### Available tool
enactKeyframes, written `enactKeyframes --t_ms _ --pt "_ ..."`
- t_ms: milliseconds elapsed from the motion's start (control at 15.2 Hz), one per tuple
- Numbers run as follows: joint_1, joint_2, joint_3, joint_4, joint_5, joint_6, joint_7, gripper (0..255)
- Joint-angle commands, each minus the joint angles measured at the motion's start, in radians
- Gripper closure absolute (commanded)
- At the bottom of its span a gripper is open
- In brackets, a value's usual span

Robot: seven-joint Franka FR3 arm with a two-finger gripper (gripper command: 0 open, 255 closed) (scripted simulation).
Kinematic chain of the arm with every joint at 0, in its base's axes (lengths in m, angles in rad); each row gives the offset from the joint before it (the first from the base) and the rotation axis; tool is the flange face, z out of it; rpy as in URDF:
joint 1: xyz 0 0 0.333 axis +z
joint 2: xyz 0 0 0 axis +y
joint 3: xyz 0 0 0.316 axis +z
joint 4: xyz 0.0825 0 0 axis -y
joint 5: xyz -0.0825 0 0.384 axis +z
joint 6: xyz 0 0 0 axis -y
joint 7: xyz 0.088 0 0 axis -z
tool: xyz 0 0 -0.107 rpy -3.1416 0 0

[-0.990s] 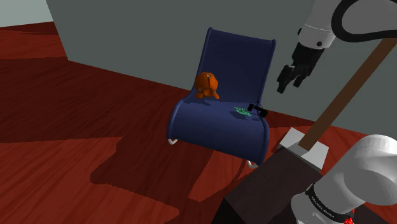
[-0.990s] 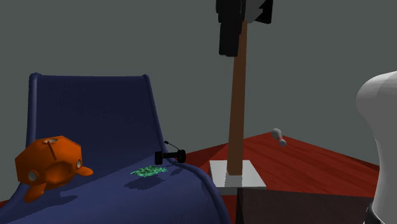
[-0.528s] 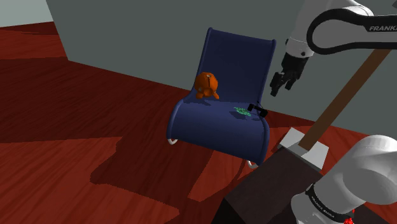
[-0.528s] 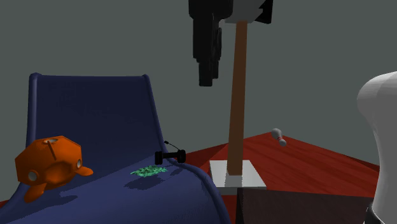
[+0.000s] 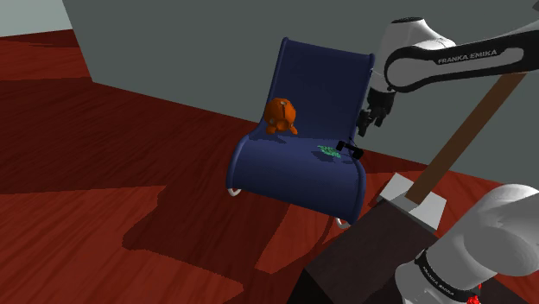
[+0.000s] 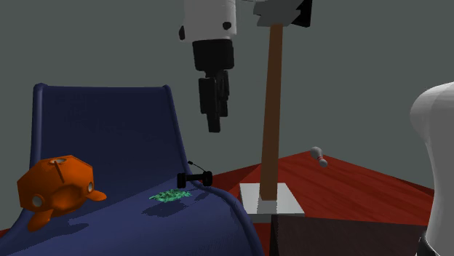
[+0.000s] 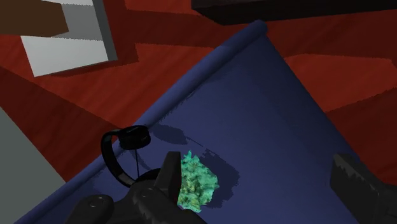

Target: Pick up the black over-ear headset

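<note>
Hovering in the shoulder view, the gripper (image 5: 366, 123) hung above and just to the right of the black headset (image 5: 350, 148), not touching it. The headset lay at the right edge of the blue lounge chair (image 5: 289, 168). A green crumpled object (image 5: 328, 151) lay just beside it, and an orange plush toy (image 5: 281, 115) sat further back on the seat. A brown pole (image 5: 471, 121) rose from a grey base plate (image 5: 399, 187) on the red wood floor (image 5: 129, 129).

Second exterior view: gripper (image 6: 214, 122) pointed down, well above the headset (image 6: 195, 177). Green object (image 6: 170, 195) sat to its left, plush toy (image 6: 58, 183) at far left. A small grey item (image 6: 318, 156) lay on the floor behind.

Wrist view: fingers (image 7: 168, 181) stood wide apart, jaws released, nothing between them but chair fabric and part of the green object. Gripper (image 7: 254, 164) sat over the seat. The headset (image 7: 132, 137) lay at the seat edge outside the gap, beyond the finger that overlapped the green object (image 7: 198, 181).
</note>
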Motion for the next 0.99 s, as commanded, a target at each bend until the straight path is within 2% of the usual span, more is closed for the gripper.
enactKeyframes --t_ms 0,462,924 --pt "-0.006 0.074 -0.018 0.02 -0.019 0.05 -0.023 0" --pt "-0.034 0.34 -0.08 0.128 -0.06 0.197 -0.109 0" --pt "-0.071 0.618 -0.113 0.294 -0.064 0.302 -0.198 0"
